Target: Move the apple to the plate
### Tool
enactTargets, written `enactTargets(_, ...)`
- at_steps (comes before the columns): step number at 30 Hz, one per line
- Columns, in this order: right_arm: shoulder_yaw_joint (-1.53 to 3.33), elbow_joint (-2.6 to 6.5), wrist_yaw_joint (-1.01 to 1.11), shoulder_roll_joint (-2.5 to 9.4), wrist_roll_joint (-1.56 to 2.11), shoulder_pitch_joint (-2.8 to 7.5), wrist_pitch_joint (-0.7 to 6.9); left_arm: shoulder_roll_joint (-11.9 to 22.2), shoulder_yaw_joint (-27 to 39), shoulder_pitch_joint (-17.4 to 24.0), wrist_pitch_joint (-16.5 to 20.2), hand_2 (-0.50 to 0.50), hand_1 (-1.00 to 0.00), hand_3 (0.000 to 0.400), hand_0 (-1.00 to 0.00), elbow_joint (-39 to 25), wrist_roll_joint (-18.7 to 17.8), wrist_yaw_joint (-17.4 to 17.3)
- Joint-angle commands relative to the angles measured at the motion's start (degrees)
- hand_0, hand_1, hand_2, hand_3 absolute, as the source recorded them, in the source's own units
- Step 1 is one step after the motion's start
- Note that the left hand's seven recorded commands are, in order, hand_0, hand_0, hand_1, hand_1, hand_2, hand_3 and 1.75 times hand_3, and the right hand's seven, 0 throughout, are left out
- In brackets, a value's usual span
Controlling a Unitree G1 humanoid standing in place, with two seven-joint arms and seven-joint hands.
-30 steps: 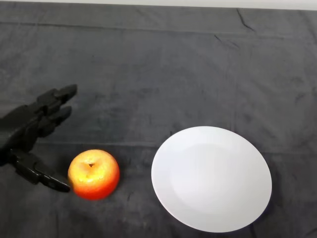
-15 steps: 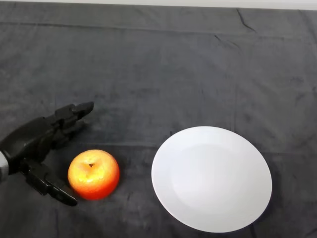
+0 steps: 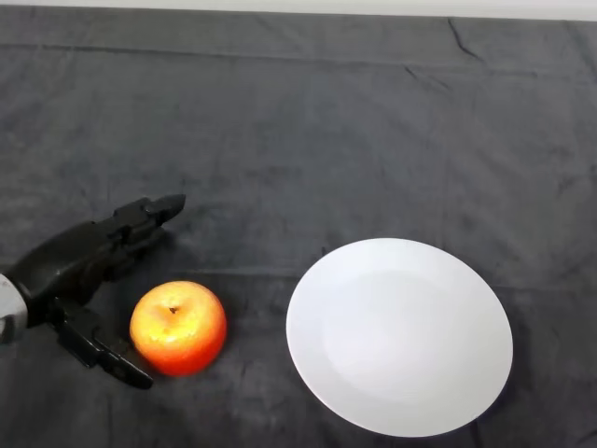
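From the head view I see the worktop covered by a dark grey cloth with a few creases running across it. The apple, red and orange with its stem dimple facing up, sits on the cloth in the lower left part of the view. It is not on the plate. The white plate lies to the apple's right, near it but with a strip of dark cloth between them, and nothing rests on it.

My left hand comes in from the lower left edge, black, with a bit of the silver-grey arm showing at the border. The hand is spread open around the apple's left side: the fingers reach out straight beyond the apple's far left, apart from it, while the thumb stretches low along the near left side, its tip just beside the fruit. I cannot tell whether the thumb actually touches the skin. The hand has hold of nothing; the apple sits in the gap between thumb and fingers.
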Motion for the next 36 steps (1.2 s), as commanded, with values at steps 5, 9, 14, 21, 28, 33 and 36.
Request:
enactTargets(5,-0.61,-0.85,0.49,-0.76,0.56,2.68,0.78,-0.74,-4.37,-1.42,-2.19,0.00,0.00,0.000,0.00,-2.98,3.68,1.19)
enactTargets(9,-0.62,-0.88,0.49,-0.76,0.56,2.70,0.79,-1.01,-4.93,-1.98,-3.82,0.00,0.00,0.000,0.00,-3.66,5.52,2.85)
enactTargets(14,-0.63,-0.92,0.50,-0.76,0.56,2.72,0.80,-1.12,-5.25,-3.12,-5.95,0.00,0.00,0.000,0.00,-3.96,7.41,4.66)
enactTargets(21,-0.64,-0.96,0.51,-0.76,0.56,2.74,0.82,-1.18,-4.74,-4.21,-10.27,0.00,0.00,0.000,0.00,-1.95,9.13,7.42)
enactTargets(28,-0.65,-1.00,0.51,-0.76,0.56,2.76,0.84,-2.38,-5.31,-3.35,-13.59,-0.10,-0.49,0.278,-0.69,0.44,11.18,10.75)
enactTargets(33,-0.65,-1.02,0.52,-0.76,0.55,2.77,0.85,-2.42,-5.43,-3.06,-14.43,0.00,-1.00,0.400,-1.00,1.93,11.33,11.02)
enactTargets(36,-0.66,-1.02,0.52,-0.76,0.55,2.77,0.85,-2.37,-5.61,-2.31,-14.41,0.00,-1.00,0.400,-1.00,2.31,11.25,10.77)
